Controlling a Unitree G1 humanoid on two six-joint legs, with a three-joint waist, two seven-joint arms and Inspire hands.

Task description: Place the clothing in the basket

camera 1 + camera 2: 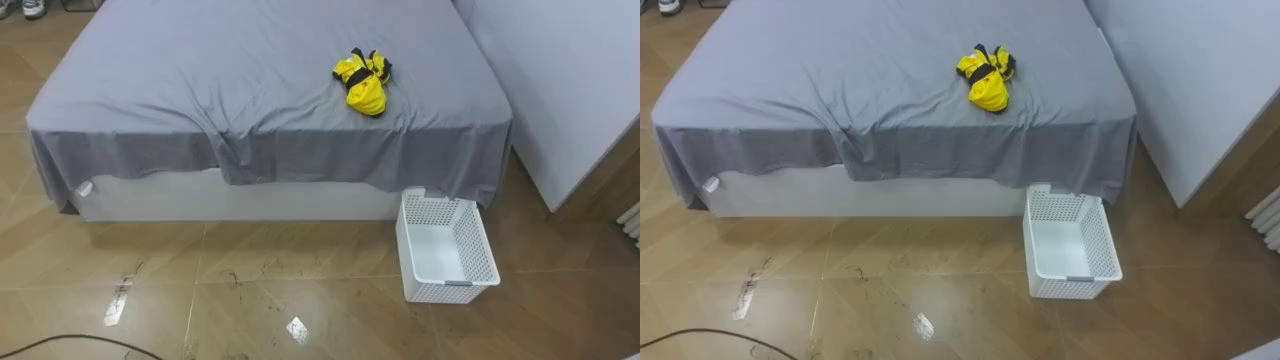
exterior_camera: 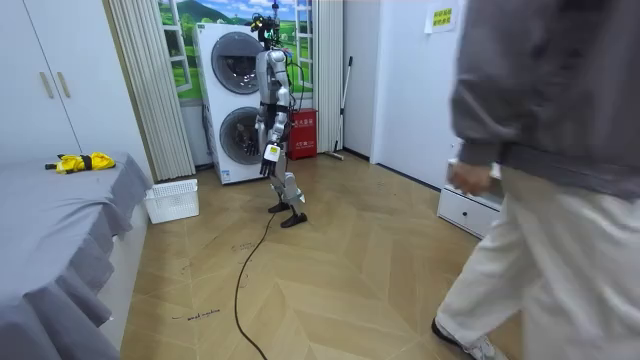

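While clothes (image 1: 363,82) lie on bed (image 1: 200,70), basket (image 1: 484,248) beside.

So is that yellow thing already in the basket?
No, the yellow garment lies on the bed; the white basket stands on the floor.

The clothes (image 1: 362,82) are yellow with seemingly black trim; the bed sheet (image 1: 230,70) is plain grey; the basket (image 1: 470,245), lower right, is white, latticed.
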